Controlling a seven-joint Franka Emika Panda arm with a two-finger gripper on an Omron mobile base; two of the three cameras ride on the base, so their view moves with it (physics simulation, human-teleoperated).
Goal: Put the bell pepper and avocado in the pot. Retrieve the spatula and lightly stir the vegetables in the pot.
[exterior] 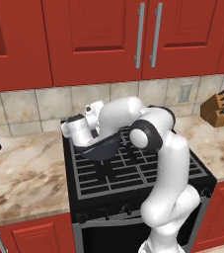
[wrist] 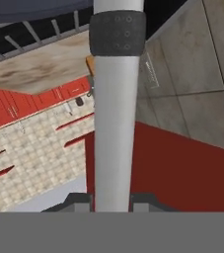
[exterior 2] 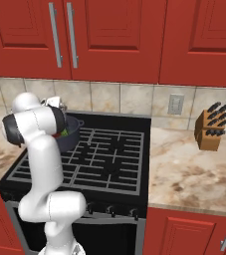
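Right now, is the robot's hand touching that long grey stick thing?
Touching. In the hand view the spatula handle runs up from between the two fingertips of the gripper, which press against it on both sides.

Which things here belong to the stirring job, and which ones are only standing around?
For the job: pot, pepper inside it, spatula held in the fingers.
Only standing around: knife block, wall socket, cupboards.
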